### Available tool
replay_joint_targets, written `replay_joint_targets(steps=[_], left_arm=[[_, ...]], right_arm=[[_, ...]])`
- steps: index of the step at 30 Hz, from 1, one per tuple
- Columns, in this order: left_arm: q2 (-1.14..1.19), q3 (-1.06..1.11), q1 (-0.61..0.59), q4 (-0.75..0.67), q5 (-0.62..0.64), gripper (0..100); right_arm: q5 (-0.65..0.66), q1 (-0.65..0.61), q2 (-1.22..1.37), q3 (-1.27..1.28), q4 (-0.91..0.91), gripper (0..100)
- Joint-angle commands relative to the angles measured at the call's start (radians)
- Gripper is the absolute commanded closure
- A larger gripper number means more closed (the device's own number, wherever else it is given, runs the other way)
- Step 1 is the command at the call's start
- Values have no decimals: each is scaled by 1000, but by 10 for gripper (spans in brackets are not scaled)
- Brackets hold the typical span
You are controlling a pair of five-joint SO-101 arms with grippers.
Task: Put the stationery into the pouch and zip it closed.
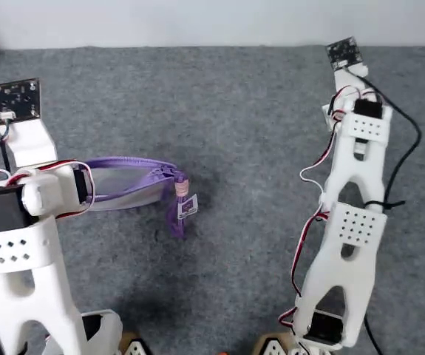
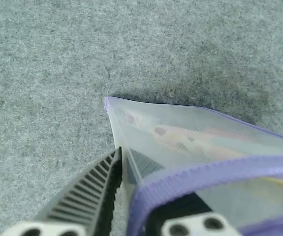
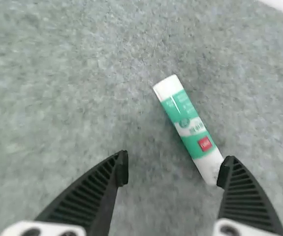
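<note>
A translucent pouch [image 1: 123, 185] with a purple zipper lies on the grey carpet beside the left arm. Its zipper pull and a small white tag [image 1: 187, 207] hang at the end away from the arm. My left gripper [image 2: 131, 169] is shut on the pouch's [image 2: 205, 142] edge near one corner, with one ribbed finger [image 2: 94, 189] outside the wall. Several items show faintly through the pouch wall. A green and white glue stick [image 3: 188, 128] lies flat on the carpet. My right gripper [image 3: 174, 167] hangs open just above it, with the stick's near end close to one fingertip.
Grey carpet [image 1: 249, 126] covers the table, with open room between the two arms. A pale wall edge [image 1: 197, 22] runs along the far side. The right arm [image 1: 349, 222] stretches toward the back of the table.
</note>
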Motion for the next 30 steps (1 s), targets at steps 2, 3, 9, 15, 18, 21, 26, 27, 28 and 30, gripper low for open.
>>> replay_joint_targets(steps=[2, 3, 9, 15, 18, 21, 26, 27, 28, 30], left_arm=[[-3, 19, -5, -2, -9, 987], [-3, 21, -5, -3, -9, 987], [-3, 18, -3, -18, -9, 987], [-3, 18, 0, -18, -5, 987], [-3, 18, 0, -18, -5, 987], [-2, 18, 0, -23, -3, 987], [2, 16, 0, -41, -3, 987], [2, 16, 0, -46, -2, 987], [2, 18, 0, -51, -2, 987], [0, 18, 0, -54, -2, 987]], right_arm=[[9, 25, 150, -292, -22, 701], [11, 27, 183, -339, -22, 701], [11, 58, 325, -508, -22, 701], [8, 76, 363, -506, 4, 703], [5, 67, 357, -519, 107, 703], [-20, 48, 331, -586, 294, 703], [-155, -5, 223, -608, 573, 703], [-172, -18, 200, -608, 618, 703], [-186, -33, 174, -608, 662, 703], [-198, -70, 124, -608, 753, 703]])
